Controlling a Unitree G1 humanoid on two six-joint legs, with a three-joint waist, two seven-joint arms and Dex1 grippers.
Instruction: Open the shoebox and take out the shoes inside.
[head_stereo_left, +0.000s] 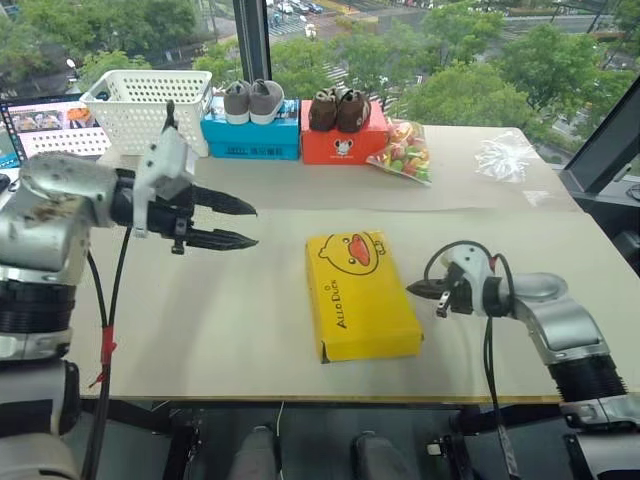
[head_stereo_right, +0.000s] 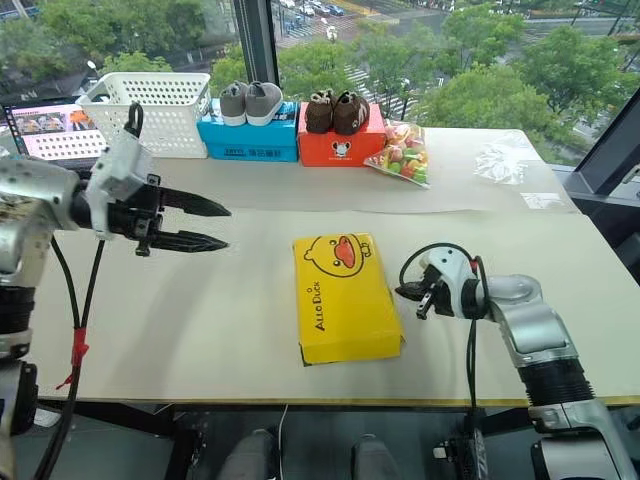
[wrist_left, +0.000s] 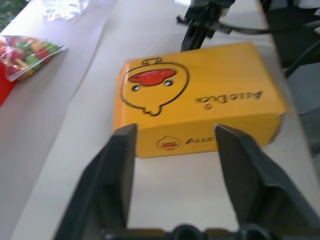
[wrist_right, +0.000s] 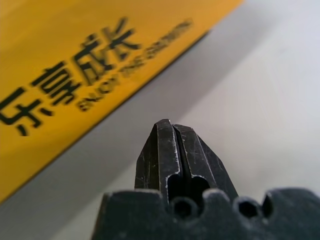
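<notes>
The yellow shoebox (head_stereo_left: 360, 293) with a duck face on its lid lies shut in the middle of the table. The shoes are hidden. My left gripper (head_stereo_left: 250, 226) hangs in the air to the box's left, well above the table, open and empty, pointing toward the box. In the left wrist view its two fingers (wrist_left: 117, 165) frame the shoebox (wrist_left: 200, 95) from a distance. My right gripper (head_stereo_left: 412, 289) is shut and empty, with its tip close to the box's right side, just apart from it. The right wrist view has the shut fingertips (wrist_right: 172, 145) beside the shoebox's lettered yellow side (wrist_right: 75, 65).
Along the table's far edge stand a white basket (head_stereo_left: 150, 105), a blue box (head_stereo_left: 250, 135) with grey shoes (head_stereo_left: 252, 100) on it, an orange-red box (head_stereo_left: 343, 143) with brown shoes (head_stereo_left: 336, 108), a bag of sweets (head_stereo_left: 400, 150) and a clear wrapper (head_stereo_left: 505, 155). A laptop (head_stereo_left: 45, 125) sits far left.
</notes>
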